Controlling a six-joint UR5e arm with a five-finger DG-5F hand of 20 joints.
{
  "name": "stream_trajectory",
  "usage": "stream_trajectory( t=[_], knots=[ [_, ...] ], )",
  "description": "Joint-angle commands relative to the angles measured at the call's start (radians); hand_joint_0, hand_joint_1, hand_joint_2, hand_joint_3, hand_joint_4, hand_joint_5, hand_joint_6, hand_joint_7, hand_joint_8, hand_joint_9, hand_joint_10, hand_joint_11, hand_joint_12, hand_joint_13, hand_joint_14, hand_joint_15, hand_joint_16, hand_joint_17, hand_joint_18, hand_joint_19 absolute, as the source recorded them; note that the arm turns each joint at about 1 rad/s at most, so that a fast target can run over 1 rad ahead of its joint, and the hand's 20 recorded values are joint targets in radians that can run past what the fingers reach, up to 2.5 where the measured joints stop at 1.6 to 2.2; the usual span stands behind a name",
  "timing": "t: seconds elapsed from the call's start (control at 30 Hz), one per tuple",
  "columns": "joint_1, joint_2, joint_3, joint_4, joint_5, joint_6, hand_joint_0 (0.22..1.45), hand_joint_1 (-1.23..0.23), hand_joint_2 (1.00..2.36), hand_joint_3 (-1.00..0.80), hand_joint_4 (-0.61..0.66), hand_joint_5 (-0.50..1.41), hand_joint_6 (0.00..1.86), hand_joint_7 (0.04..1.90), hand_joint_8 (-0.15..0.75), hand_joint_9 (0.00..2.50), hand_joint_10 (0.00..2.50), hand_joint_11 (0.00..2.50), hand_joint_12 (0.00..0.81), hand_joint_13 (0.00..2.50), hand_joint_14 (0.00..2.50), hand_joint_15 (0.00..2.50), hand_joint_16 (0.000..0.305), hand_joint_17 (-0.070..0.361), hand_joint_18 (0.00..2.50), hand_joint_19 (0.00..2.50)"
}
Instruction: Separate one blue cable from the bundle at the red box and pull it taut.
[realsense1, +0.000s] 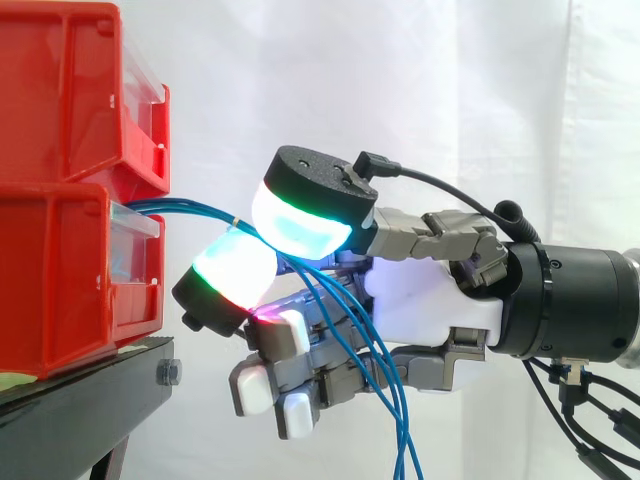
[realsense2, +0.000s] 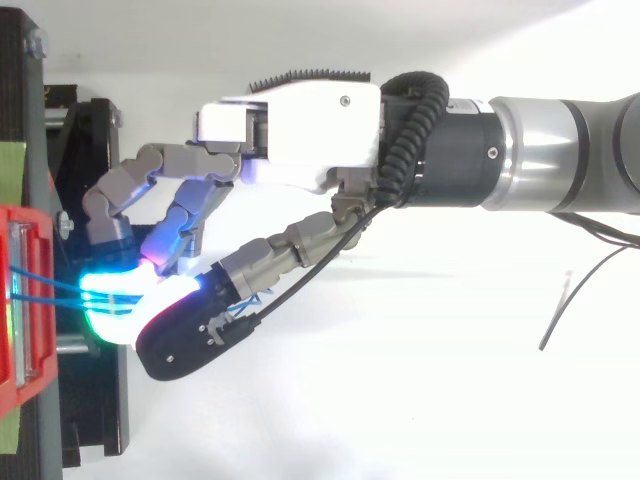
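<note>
Two stacked red bins stand on a black stand. Just beside them, the robot hand pinches blue cables between two glowing pads. The cables run from the lower bin's front, then droop.

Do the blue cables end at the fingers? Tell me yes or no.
No: the blue cables run from the red bin, pass pinched between the fingers and hang down to the side view's bottom edge.

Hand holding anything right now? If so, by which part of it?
Yes: the hand pinches the blue cables between its glowing fingertips, just out from the red bin; the rest hangs below. How many are pinched cannot be told.
</note>
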Motion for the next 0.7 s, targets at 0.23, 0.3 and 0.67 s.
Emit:
stream_trajectory(
  t=[0.23,0.3,0.67],
  knots=[
    [0.000,0.000,0.001,-0.004,-0.012,0.030,0.63,-0.73,1.01,-0.41,0.16,-0.21,0.88,1.06,0.272,1.00,0.02,1.20,0.335,0.90,0.02,0.61,0.051,0.114,0.80,0.77],
    [0.000,0.000,0.001,-0.004,-0.012,0.028,0.60,-0.69,1.00,-0.47,0.17,-0.21,0.87,1.04,0.273,1.01,0.02,1.20,0.341,0.90,0.02,0.62,0.051,0.114,0.80,0.79],
    [-0.002,0.000,0.001,-0.004,-0.012,0.028,0.61,-0.57,1.00,-0.45,0.16,-0.20,0.85,1.07,0.271,1.04,0.02,1.21,0.342,0.91,0.02,0.62,0.051,0.115,0.80,0.81]
  ],
)
